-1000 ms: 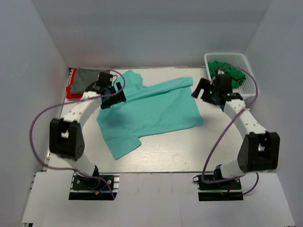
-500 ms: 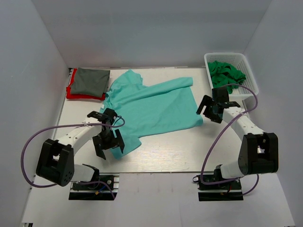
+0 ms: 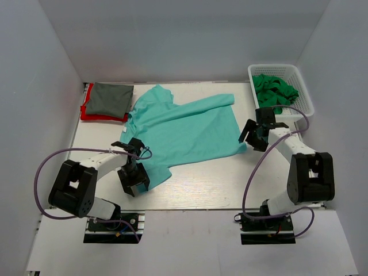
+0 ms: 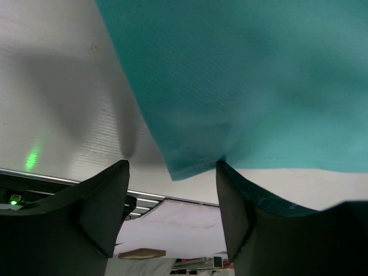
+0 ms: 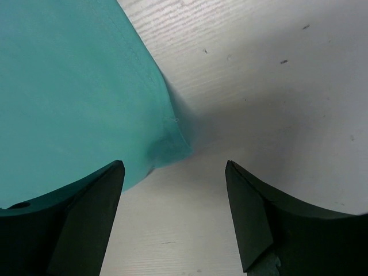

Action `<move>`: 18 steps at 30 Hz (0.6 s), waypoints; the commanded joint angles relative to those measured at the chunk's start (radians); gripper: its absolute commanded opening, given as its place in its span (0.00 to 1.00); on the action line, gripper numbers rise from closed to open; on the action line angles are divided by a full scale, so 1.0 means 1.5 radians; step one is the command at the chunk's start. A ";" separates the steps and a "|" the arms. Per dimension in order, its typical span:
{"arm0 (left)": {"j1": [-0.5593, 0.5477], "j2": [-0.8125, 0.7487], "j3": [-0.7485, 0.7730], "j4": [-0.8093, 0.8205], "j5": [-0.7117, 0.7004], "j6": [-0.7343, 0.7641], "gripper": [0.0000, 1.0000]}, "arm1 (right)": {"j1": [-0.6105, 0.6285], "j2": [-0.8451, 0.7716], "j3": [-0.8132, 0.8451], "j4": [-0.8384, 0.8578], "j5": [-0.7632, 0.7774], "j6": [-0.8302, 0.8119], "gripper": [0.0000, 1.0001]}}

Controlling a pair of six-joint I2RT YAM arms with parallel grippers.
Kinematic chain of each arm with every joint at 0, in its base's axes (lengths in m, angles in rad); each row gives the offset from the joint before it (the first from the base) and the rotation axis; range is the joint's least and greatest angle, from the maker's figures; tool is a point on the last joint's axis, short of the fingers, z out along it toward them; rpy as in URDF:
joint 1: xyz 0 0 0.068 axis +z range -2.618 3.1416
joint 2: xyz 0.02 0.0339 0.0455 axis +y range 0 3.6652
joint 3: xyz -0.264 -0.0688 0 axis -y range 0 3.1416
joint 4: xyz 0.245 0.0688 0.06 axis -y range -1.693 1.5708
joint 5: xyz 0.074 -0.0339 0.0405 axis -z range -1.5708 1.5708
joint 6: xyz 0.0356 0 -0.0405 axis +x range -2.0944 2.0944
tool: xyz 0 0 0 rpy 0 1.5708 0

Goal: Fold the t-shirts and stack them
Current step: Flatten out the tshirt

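Note:
A large light teal t-shirt [image 3: 184, 129] lies spread out on the table. My left gripper [image 3: 133, 183] is open over its near left corner; in the left wrist view that corner [image 4: 190, 164] sits between the open fingers, just ahead of the fingertips. My right gripper [image 3: 253, 137] is open beside the shirt's right corner, which shows in the right wrist view [image 5: 167, 146] just ahead of the fingers. A folded dark grey t-shirt [image 3: 109, 98] lies on a red one [image 3: 87, 112] at the back left. Bright green shirts [image 3: 276, 89] fill the basket.
The white lattice basket [image 3: 302, 86] stands at the back right corner, close behind my right arm. The table's near edge [image 3: 190, 204] runs just in front of my left gripper. Grey walls enclose the table on three sides.
My left gripper has swung from the shirt's back left shoulder down to its near left corner. My right gripper has dropped from near the basket to the shirt's right corner.

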 commanded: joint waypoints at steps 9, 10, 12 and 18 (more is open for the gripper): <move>-0.008 0.018 -0.028 0.071 0.006 -0.021 0.51 | -0.002 0.054 0.010 0.036 -0.028 0.055 0.57; -0.008 0.018 -0.028 0.077 0.006 -0.021 0.48 | -0.003 0.064 0.013 0.038 -0.023 0.060 0.57; -0.008 0.018 -0.034 0.077 0.006 -0.021 0.42 | -0.003 0.070 0.021 0.035 -0.024 0.071 0.56; -0.008 0.005 -0.053 0.077 0.006 -0.027 0.18 | -0.003 0.097 0.031 0.020 -0.026 0.075 0.56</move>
